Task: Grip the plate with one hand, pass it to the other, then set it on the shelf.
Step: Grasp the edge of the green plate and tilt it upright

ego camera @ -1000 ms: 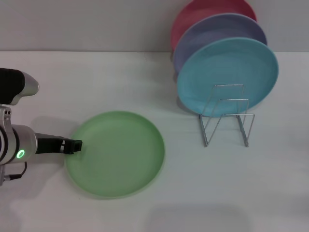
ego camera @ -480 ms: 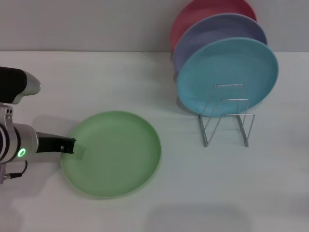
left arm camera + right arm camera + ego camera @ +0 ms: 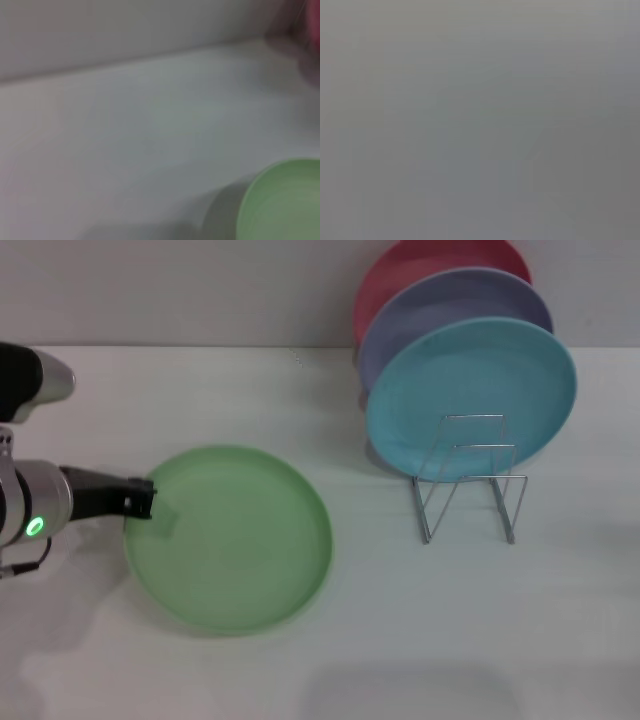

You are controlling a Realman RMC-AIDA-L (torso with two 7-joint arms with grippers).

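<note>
The light green plate (image 3: 230,538) is at the left of the white table, its left rim held in my left gripper (image 3: 141,502). The gripper is shut on that rim and the plate looks raised a little off the table, with a shadow under it. The plate's edge also shows in the left wrist view (image 3: 285,200). The silver wire shelf (image 3: 470,485) stands at the right, its front loops empty. My right gripper is out of view; the right wrist view shows only plain grey.
A sky-blue plate (image 3: 470,390), a lavender plate (image 3: 450,302) and a pink plate (image 3: 420,265) stand upright in the back of the rack. The white table (image 3: 200,390) meets a grey wall behind.
My left gripper has moved up a little and closed on the green plate's rim. The plate has shifted left and farther back and seems to have lifted.
</note>
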